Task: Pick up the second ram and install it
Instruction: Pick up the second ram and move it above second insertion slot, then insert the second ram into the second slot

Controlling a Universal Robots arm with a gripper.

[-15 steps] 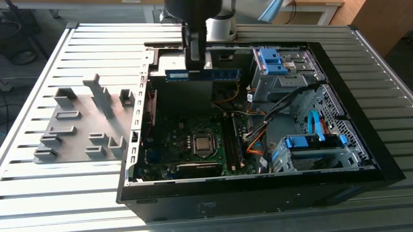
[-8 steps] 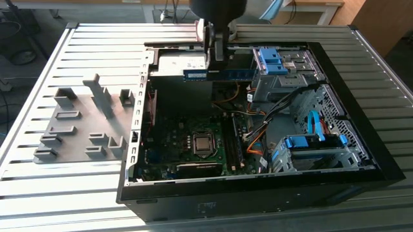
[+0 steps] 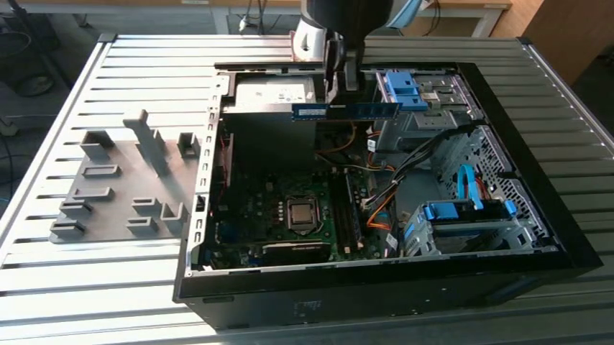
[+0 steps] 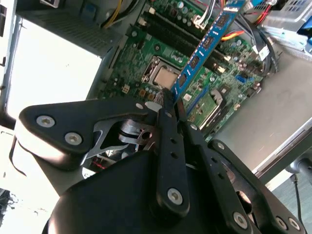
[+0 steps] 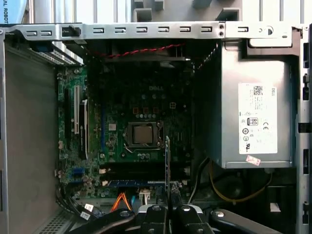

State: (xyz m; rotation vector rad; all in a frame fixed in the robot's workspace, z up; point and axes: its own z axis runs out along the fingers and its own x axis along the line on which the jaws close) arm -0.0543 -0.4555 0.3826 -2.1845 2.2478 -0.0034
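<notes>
Pincer (image 3: 343, 80) closed tight on the second ram (image 3: 346, 111); I see the stick clamped between the fingers (image 4: 171, 141) in the second wrist view, the board edge-on in the first wrist view. The stick hangs in the air over the open computer case (image 3: 566, 237), level, well above the motherboard (image 3: 278, 215). Directly below the pincer: the processor socket (image 5: 143, 134) and the dark memory slots (image 5: 141, 170). Power supply (image 5: 253, 117) lies beside it. The case lies on a ribbed metal tabletop (image 3: 115, 302); the grey slotted holder (image 3: 125, 180) stands close by, outside the case.
</notes>
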